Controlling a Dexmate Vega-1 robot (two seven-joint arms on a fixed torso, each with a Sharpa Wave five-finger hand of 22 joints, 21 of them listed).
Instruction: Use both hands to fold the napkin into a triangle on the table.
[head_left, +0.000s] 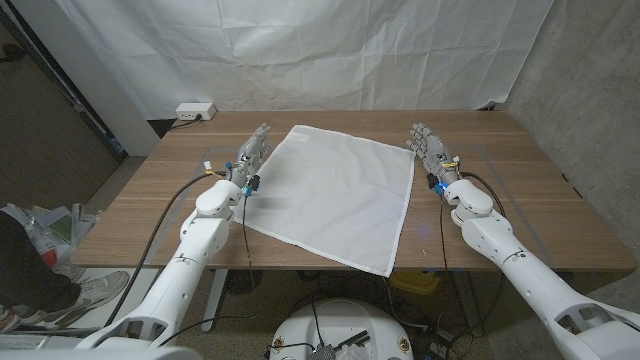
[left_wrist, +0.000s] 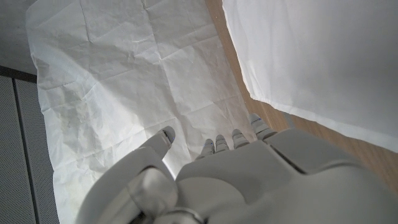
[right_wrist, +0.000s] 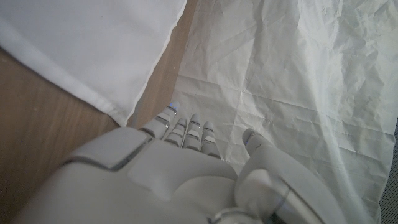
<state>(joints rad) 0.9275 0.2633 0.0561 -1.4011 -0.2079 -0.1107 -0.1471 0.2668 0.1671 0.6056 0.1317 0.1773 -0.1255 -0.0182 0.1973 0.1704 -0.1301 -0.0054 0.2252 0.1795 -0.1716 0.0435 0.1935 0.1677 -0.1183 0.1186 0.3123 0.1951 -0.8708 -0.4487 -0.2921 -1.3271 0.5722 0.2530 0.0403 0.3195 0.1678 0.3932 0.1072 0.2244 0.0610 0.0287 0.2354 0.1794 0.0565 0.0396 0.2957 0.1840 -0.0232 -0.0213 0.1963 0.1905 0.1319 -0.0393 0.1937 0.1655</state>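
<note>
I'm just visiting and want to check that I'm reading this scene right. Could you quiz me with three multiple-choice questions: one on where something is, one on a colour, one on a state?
1. Where does the napkin lie?
A. Between the two hands
B. Left of both hands
C. On the floor

2. What colour is the napkin?
A. Red
B. White
C. Blue

3. What state is the napkin in?
A. Folded into a triangle
B. Rolled up
C. Spread out, unfolded

Answers:
1 A: the head view shows the left hand by one side of it and the right hand by the other, on the table.
2 B: it is plainly white against the brown wood.
3 C: it lies open as a four-cornered sheet, and neither hand holds it.
</note>
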